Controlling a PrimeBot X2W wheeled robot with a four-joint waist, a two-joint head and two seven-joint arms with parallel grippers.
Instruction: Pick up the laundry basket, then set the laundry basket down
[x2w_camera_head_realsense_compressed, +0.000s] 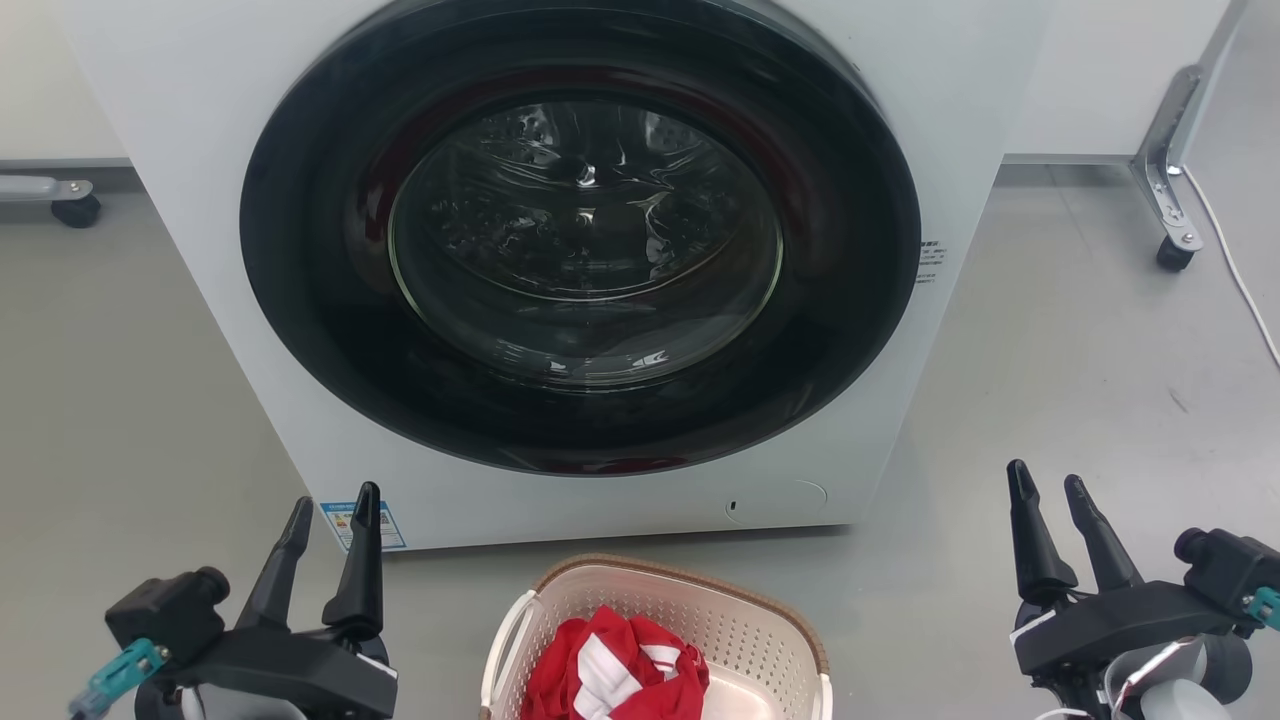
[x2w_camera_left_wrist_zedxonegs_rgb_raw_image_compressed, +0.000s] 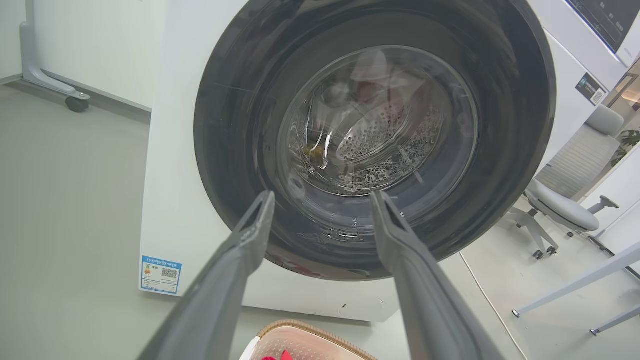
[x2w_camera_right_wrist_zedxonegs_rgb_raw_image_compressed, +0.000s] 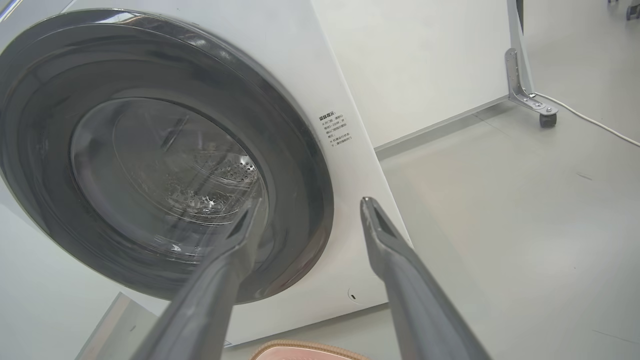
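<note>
**Basket on the floor before the washer, both grippers empty**

Head view: the basket (x2w_camera_head_realsense_compressed: 745, 630) stands on the grey floor (x2w_camera_head_realsense_compressed: 1080, 380) just in front of the washer (x2w_camera_head_realsense_compressed: 960, 120), at bottom centre. It sits between the two grippers and neither touches it. A crumpled red-and-white cloth (x2w_camera_head_realsense_compressed: 615, 670) lies in it. The washer's round door (x2w_camera_head_realsense_compressed: 580, 240) is closed. The left gripper (x2w_camera_head_realsense_compressed: 335, 497) sits at lower left and the right gripper (x2w_camera_head_realsense_compressed: 1045, 475) at lower right. Both point their fingers up toward the washer, with jaws parted and holding nothing.

Left wrist view: the fingers stand wide apart, aimed at the lower part of the door. The perforated drum (x2w_camera_left_wrist_zedxonegs_rgb_raw_image_compressed: 380, 145) shows behind the glass. The basket's brown rim and a bit of red cloth show at the bottom edge, between the fingers.

Right wrist view: the fingers are spread wide with nothing between them, aimed at the washer's lower right corner. A strip of brown rim shows at the bottom edge.
</note>
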